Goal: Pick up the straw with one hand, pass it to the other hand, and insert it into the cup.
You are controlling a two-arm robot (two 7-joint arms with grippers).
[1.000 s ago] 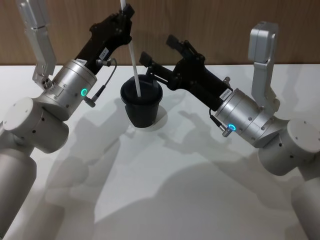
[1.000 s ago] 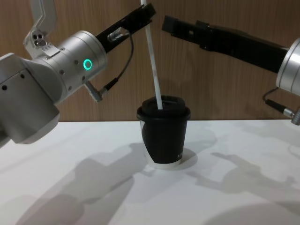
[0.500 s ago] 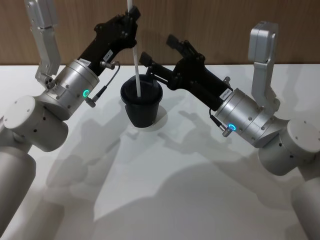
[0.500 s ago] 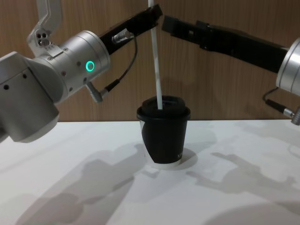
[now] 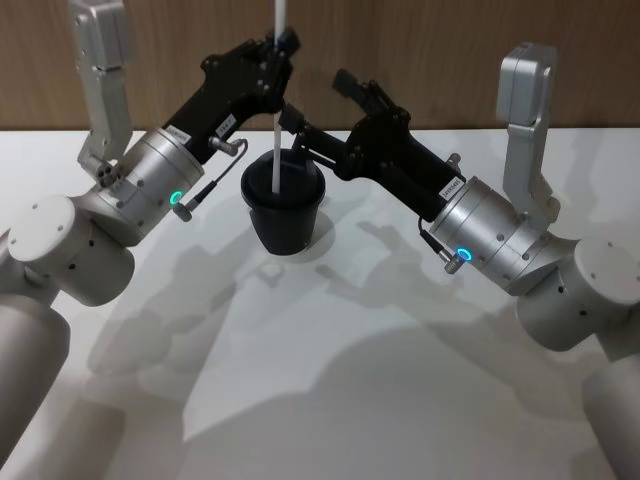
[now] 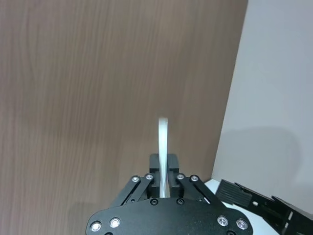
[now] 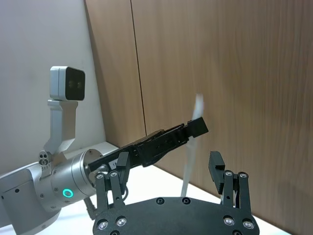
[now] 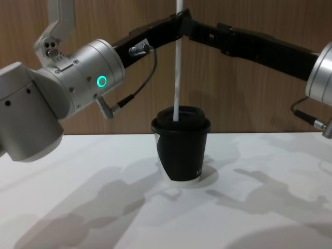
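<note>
Handover looks done. Left gripper (image 5: 281,48), upper centre of head view, jaws clamped on the straw (image 8: 178,67), which stands near upright with its lower end in the cup (image 8: 180,151) lid. Right gripper (image 5: 322,105) jaws spread, empty. Left: push deeper, release.

A robot test or demonstration bench in a lab-like room is suggested by a plain white table (image 5: 330,400), a wood-panelled wall (image 8: 249,93) close behind it, a pale painted wall (image 6: 279,73) adjoining, and two silver-grey robot arms (image 5: 500,240) mounted at the table.
</note>
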